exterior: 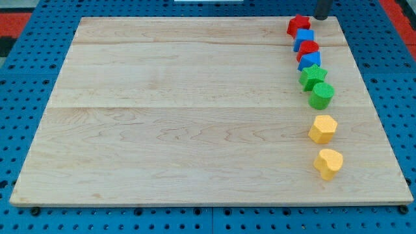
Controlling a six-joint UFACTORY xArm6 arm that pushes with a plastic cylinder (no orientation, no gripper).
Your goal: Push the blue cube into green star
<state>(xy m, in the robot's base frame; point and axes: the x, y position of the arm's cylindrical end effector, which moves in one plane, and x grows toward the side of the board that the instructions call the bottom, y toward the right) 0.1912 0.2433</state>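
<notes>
1. Camera view takes in a pale wooden board (195, 117) that fills most of the frame and lies on a blue perforated table (19, 97); red surface shows at the view's top corners.
2. All 8 blocks sit in 1 rough column along the board's right side, running from the view's top toward its bottom.
3. 2 yellow blocks end the column: a yellow hexagon-like block (323, 129) and, below it and apart from it, a yellow heart-like block (329, 163).
4. Above them, a gap away, a green rounded block (322, 95) touches the green star (312, 77) at the star's lower right.
5. A blue triangular block sits just above the green star and appears to touch it.
6. A red block (308, 48), its shape unclear, lies above that block, then the blue cube (303, 38), then a red star (299, 25) at the column's top; these 4 are packed in contact.
7. My tip (322, 17) shows as a dark rod end at the view's top edge, just right of the red star and above the whole column, touching no block; there are no fingers to open or close.
</notes>
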